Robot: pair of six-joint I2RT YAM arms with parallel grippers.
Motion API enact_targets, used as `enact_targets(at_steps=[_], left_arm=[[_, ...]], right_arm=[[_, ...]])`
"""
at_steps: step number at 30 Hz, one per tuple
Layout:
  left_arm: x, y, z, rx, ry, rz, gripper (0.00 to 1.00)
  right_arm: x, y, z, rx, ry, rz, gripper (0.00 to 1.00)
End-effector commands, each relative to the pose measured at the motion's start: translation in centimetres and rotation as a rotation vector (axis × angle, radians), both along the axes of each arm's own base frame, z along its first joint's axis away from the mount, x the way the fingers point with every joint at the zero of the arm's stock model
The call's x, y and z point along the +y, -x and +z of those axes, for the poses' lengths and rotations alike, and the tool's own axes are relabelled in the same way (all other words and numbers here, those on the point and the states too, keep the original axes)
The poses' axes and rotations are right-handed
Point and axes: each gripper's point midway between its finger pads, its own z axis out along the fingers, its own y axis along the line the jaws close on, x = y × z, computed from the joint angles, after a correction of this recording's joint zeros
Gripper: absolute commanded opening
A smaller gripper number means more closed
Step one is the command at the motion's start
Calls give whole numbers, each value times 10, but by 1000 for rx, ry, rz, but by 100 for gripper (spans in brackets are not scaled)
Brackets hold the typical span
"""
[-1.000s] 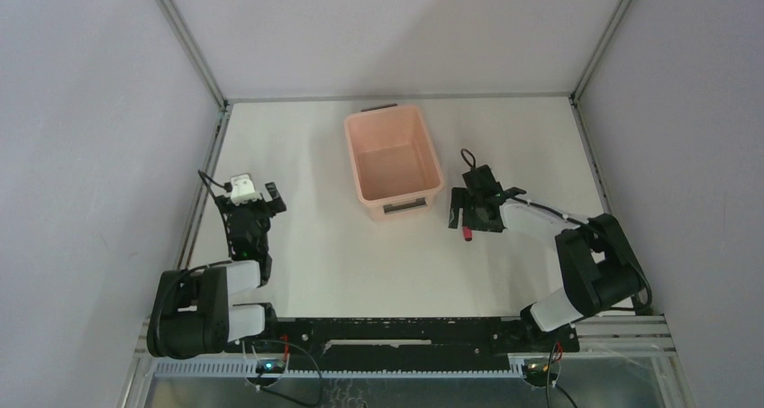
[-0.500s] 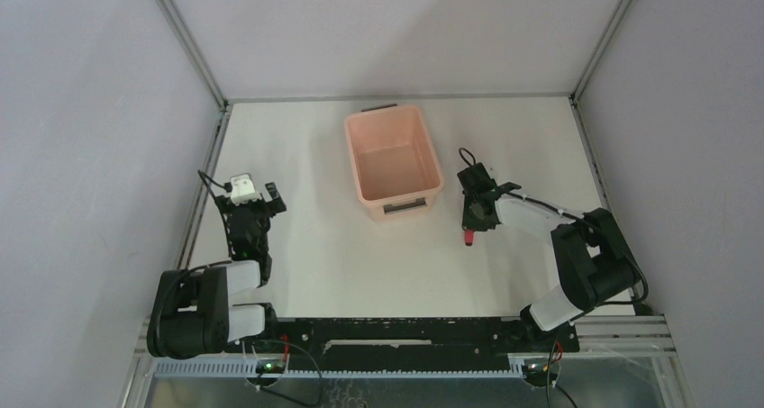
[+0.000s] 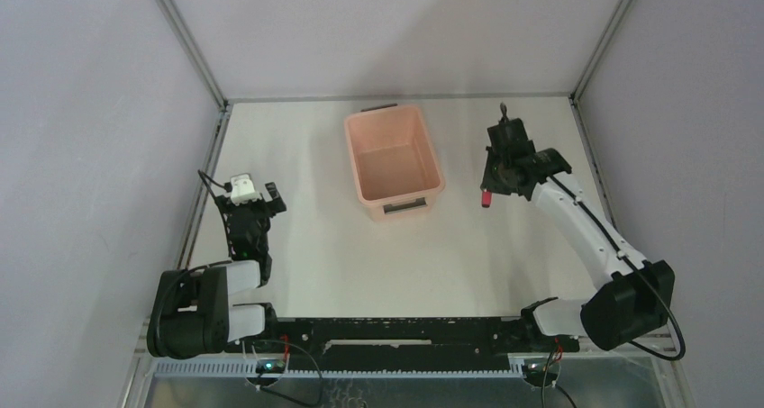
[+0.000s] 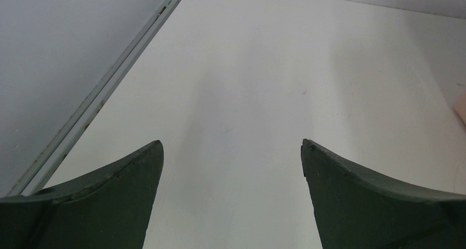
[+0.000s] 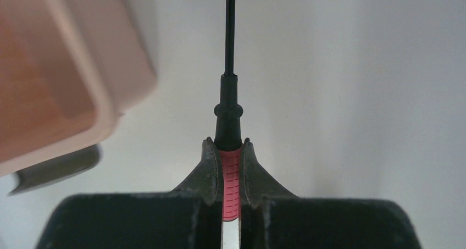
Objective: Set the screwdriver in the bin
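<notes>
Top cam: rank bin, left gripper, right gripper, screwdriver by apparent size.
1. bin: clearly largest.
2. left gripper and right gripper: they look about alike. The right one seems lifted nearer the camera, so I won't rank them.
3. screwdriver: smallest. Only its red handle end shows, the rest is hidden under the right gripper.

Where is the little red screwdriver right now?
In the top view, the screwdriver is clamped in the right end effector, just right of the bin, not inside it.

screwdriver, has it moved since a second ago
Yes. Clamped in the right pincer, the screwdriver has shifted up the top view and slightly right: it was nearer than the bin, now beside its near-right corner.
</notes>
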Motion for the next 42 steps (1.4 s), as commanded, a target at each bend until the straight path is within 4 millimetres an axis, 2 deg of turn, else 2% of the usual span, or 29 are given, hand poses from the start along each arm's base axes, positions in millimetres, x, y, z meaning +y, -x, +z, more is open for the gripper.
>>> enact_targets(at_steps=[1, 6, 9, 12, 14, 15, 16, 17, 18, 25, 29, 31, 34, 37, 39, 42], left_arm=[[1, -11, 22, -54, -20, 3, 100], [1, -11, 21, -53, -20, 3, 100], [1, -11, 21, -53, -21, 2, 100], [1, -11, 21, -53, -20, 2, 100], [1, -11, 22, -54, -20, 1, 100], [1, -11, 22, -54, -20, 2, 100], [1, -11, 21, -53, -20, 2, 100], [1, -11, 22, -54, -20, 3, 100], [1, -11, 22, -54, -20, 2, 100], [1, -11, 22, -54, -20, 2, 100], [1, -11, 21, -53, -20, 2, 100], [1, -11, 22, -54, -20, 2, 100], [1, -11, 22, -54, -20, 2, 100], [1, -11, 22, -54, -20, 2, 100], [1, -11, 21, -54, -20, 2, 100], [1, -11, 22, -54, -20, 1, 100]], right_arm=[[24, 4, 44, -32, 30, 107, 0], [95, -14, 72, -76, 35, 294, 0], [139, -28, 80, -97, 24, 393, 0], [169, -46, 74, -89, 29, 437, 0], [181, -59, 63, -76, 40, 434, 1], [185, -68, 51, -59, 53, 420, 1], [187, -73, 48, -62, 55, 405, 2], [191, -80, 33, -37, 73, 391, 2], [193, -84, 26, -35, 80, 378, 3], [212, -109, -61, 55, 87, 354, 7], [220, -115, -96, 72, 41, 335, 9], [223, -116, -110, 85, 19, 333, 13], [224, -115, -128, 101, 13, 327, 16], [225, -111, -140, 132, 11, 335, 24], [223, -110, -143, 139, 21, 326, 36], [220, -110, -138, 129, 28, 308, 47]])
